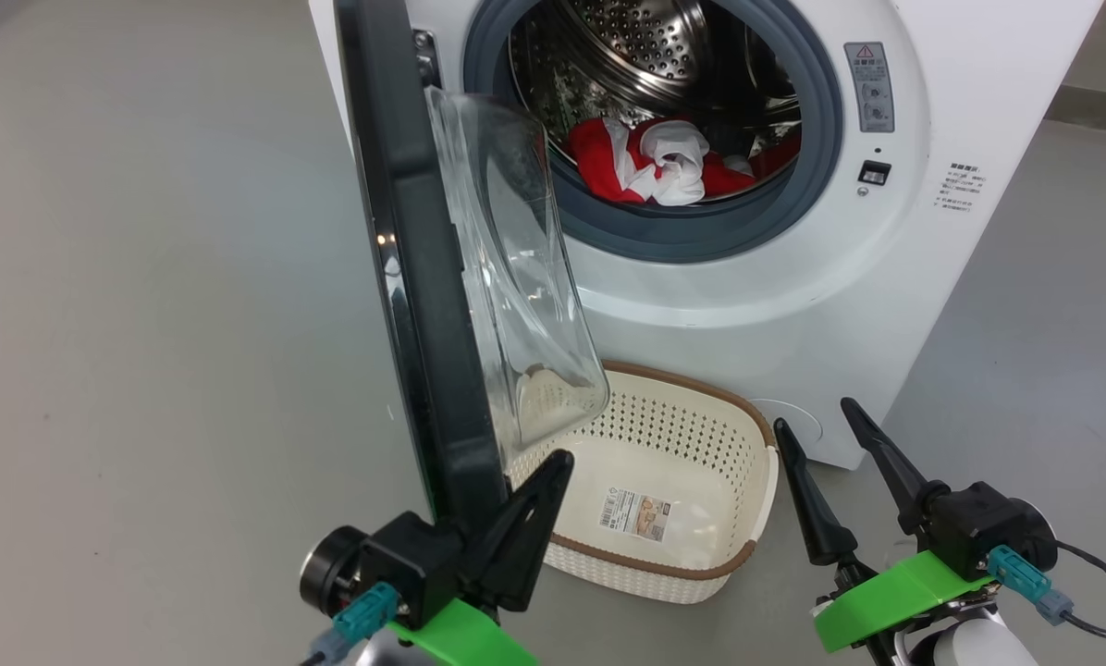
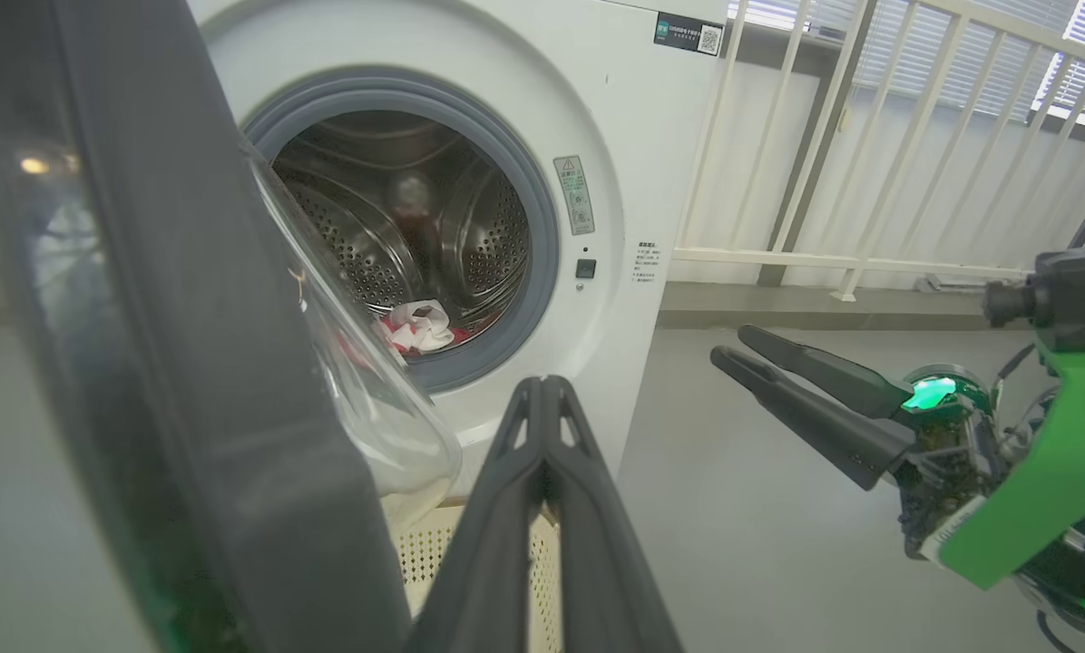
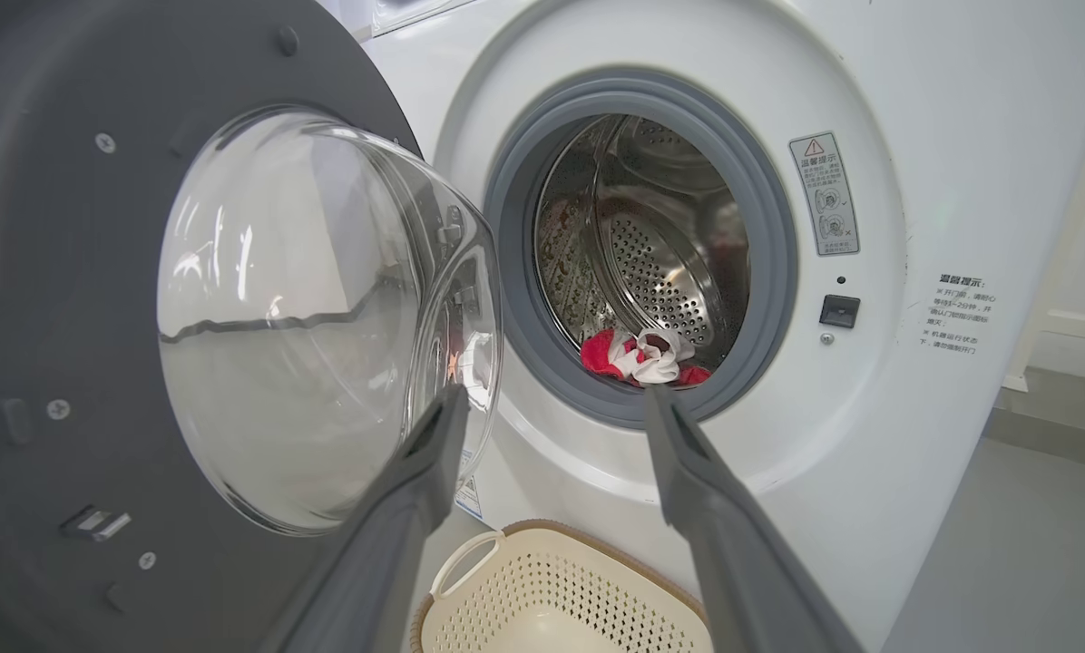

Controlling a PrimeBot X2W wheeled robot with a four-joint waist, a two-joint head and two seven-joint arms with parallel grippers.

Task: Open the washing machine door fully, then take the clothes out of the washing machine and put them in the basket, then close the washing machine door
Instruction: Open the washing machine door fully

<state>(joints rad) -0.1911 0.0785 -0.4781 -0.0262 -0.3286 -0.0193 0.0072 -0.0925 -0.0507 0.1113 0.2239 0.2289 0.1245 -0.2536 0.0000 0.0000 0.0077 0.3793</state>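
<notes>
Now we see the left pincer [image 1: 558, 462] clenched, its two dark fingers pressed together with nothing between them, just beside the inner face of the washing machine door [image 1: 423, 305]; whether it touches the black rim we cannot tell. The door stands open, edge-on to the left of this pincer, its clear glass bowl [image 1: 516, 259] bulging toward the right pincer [image 1: 814, 416], which is released, fingers spread and empty. Between the two pincers and slightly beyond them, the basket [image 1: 701, 387] sits on the floor [image 1: 146, 370] just before the washing machine [image 1: 793, 305]. Ahead of the right pincer, well apart, the clothes [image 1: 664, 166] lie red and white at the bottom of the drum [image 1: 645, 46].
</notes>
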